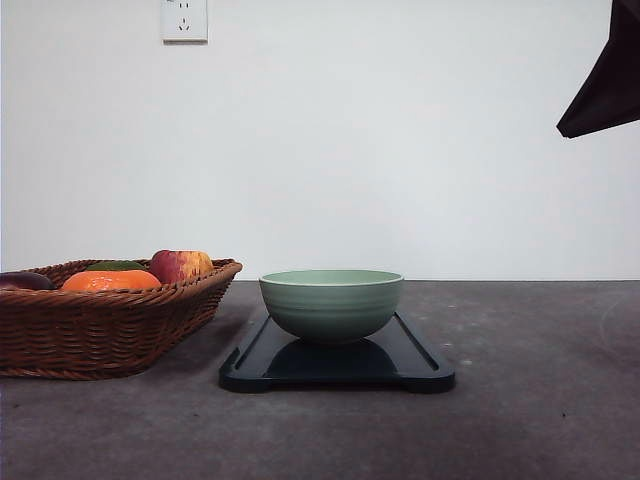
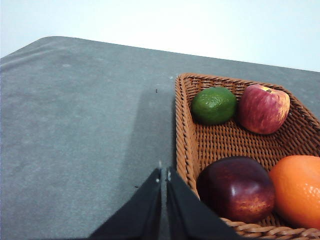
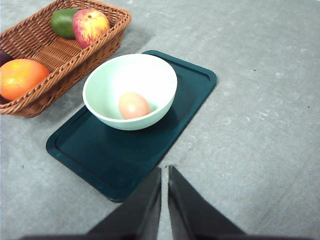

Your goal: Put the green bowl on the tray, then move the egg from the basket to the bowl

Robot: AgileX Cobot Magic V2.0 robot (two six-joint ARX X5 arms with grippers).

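The green bowl (image 1: 331, 303) stands upright on the dark tray (image 1: 420, 362), right of the wicker basket (image 1: 90, 335). In the right wrist view the tan egg (image 3: 133, 105) lies inside the green bowl (image 3: 150, 75) on the tray (image 3: 120, 160). My right gripper (image 3: 164, 171) is shut and empty, hovering high to the right of the tray. My left gripper (image 2: 163, 173) is shut and empty, just outside the rim of the basket (image 2: 182, 135). A dark piece of the right arm (image 1: 605, 85) shows at the top right of the front view.
The basket holds a red-yellow apple (image 2: 263, 108), a green fruit (image 2: 214, 105), a dark red fruit (image 2: 236, 188) and an orange (image 2: 298, 189). Grey tabletop (image 1: 540, 330) stretches right of the tray. A wall socket (image 1: 184, 20) sits high on the white wall.
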